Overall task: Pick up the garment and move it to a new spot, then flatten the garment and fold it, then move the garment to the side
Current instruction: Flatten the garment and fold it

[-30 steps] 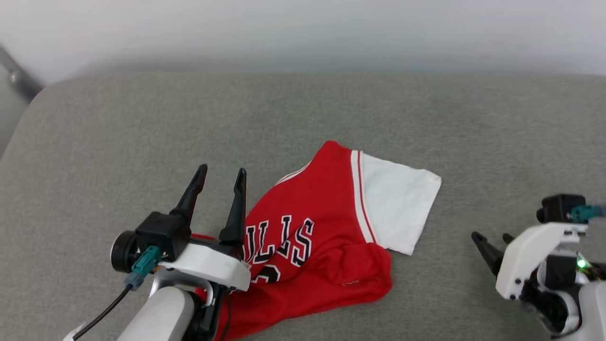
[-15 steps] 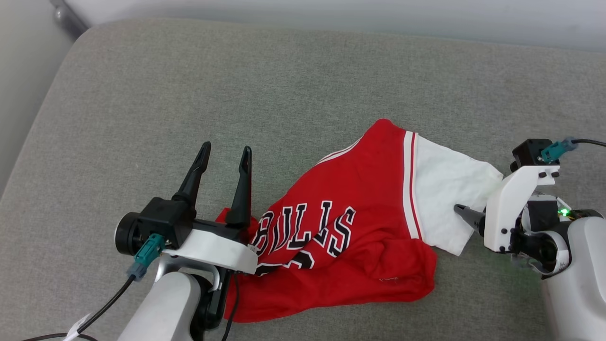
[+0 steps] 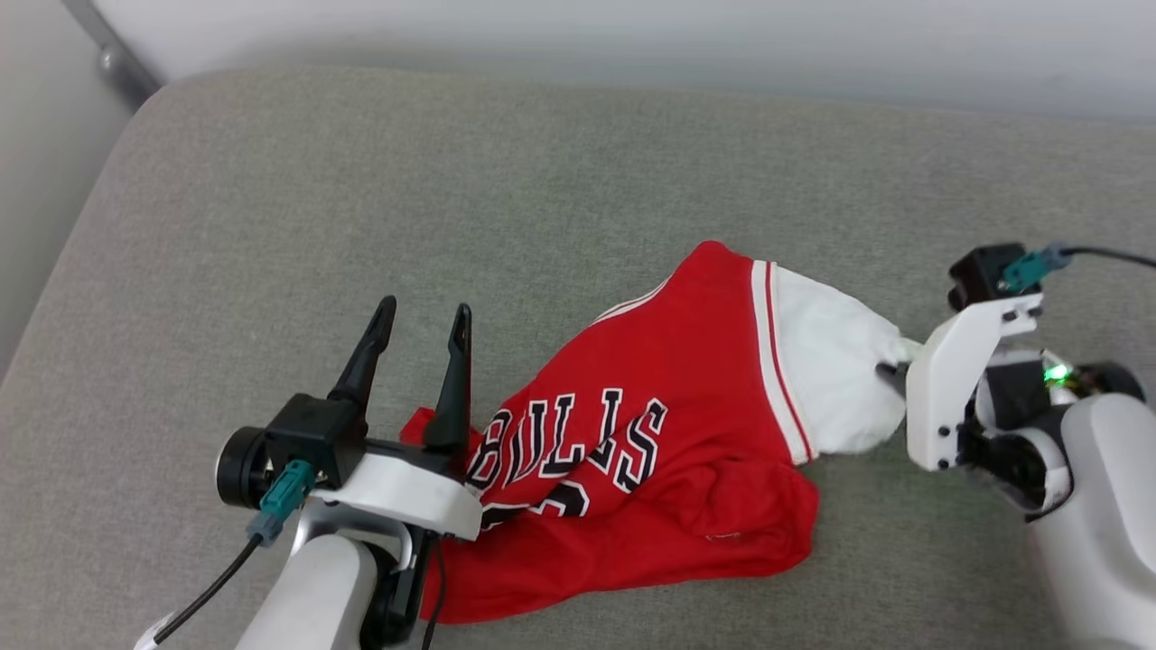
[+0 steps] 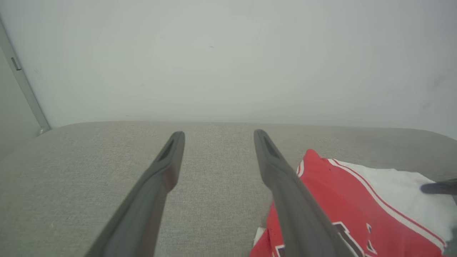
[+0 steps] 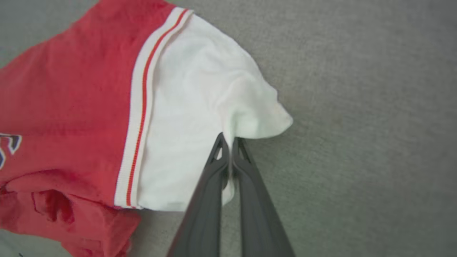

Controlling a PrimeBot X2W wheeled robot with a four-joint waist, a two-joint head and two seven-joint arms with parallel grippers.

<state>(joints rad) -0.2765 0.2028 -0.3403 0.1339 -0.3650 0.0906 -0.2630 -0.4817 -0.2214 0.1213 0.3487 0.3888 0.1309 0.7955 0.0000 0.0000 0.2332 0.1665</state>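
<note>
Red and crumpled, the shirt (image 3: 650, 424) lies on the cushion (image 3: 361, 181). Our right gripper (image 5: 228, 141) pinches its white sleeve (image 5: 185, 107); our left gripper (image 3: 425, 307) hangs spread, empty. We should lift slowly, holding the pinch firm.

Found bare cushion (image 3: 271, 226) free across far half & robot's left. Blocked centre-right by crumpled garment (image 3: 650, 433), w/ right gripper (image 5: 228, 142) clamped on its white sleeve (image 5: 200, 89). Blocked near-left by left gripper (image 3: 424, 309), fingers apart, at garment's left edge. Bounded far side by wall (image 3: 632, 27).
</note>
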